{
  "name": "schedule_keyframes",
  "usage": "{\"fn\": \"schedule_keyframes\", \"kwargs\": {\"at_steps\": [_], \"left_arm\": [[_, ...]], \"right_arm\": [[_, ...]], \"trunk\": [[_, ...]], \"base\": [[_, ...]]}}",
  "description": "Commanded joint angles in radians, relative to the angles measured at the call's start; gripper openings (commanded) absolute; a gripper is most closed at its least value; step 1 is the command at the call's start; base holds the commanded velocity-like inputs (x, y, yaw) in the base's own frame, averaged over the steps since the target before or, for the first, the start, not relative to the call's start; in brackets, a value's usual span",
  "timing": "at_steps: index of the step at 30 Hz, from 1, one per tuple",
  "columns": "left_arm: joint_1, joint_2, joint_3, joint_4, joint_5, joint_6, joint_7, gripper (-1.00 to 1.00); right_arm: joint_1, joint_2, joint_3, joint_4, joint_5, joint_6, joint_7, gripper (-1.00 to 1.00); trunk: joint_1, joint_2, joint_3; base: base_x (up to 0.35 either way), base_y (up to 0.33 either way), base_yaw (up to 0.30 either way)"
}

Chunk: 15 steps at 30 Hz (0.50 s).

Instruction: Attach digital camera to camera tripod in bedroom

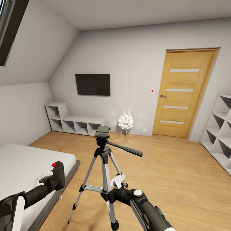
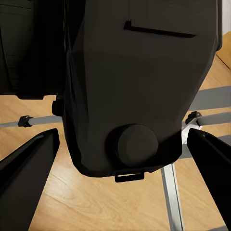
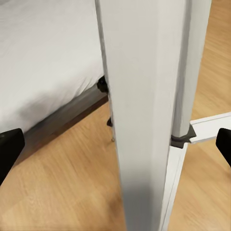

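A: The left tool [image 1: 48, 179], over the grey bed [image 1: 22, 166], grips the chunky black red-buttoned digital camera [image 1: 57, 175].

B: Right tool [image 1: 117, 186] spread around the silver-legged black-headed tripod [image 1: 102, 154]'s leg. I'd brace it, then seat the camera squarely on top.

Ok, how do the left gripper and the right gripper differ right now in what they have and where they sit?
The left gripper carries the digital camera, red button up, over the edge of the bed; the right gripper sits at a silver leg of the camera tripod. In the wrist views, the left fingers flank the black camera body, while the right fingertips stand wide apart around the leg, apparently not clamping it. Both are low, below the tripod's head.
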Motion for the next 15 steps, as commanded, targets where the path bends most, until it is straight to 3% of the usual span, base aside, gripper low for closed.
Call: {"fn": "schedule_keyframes", "kwargs": {"at_steps": [1, 15], "left_arm": [[-0.001, 0.000, 0.002, 0.000, 0.013, 0.009, 0.003, -1.00], [0.000, -0.001, 0.000, -0.001, 0.013, 0.009, 0.002, -1.00]], "right_arm": [[0.000, 0.000, 0.002, 0.001, 0.000, 0.004, 0.002, 1.00], [0.000, -0.001, 0.009, 0.007, 0.011, -0.006, 0.002, 1.00]], "trunk": [[0.000, -0.001, 0.000], [0.000, -0.001, 0.000]], "base": [[0.000, 0.000, 0.000], [0.000, 0.000, 0.000]]}}
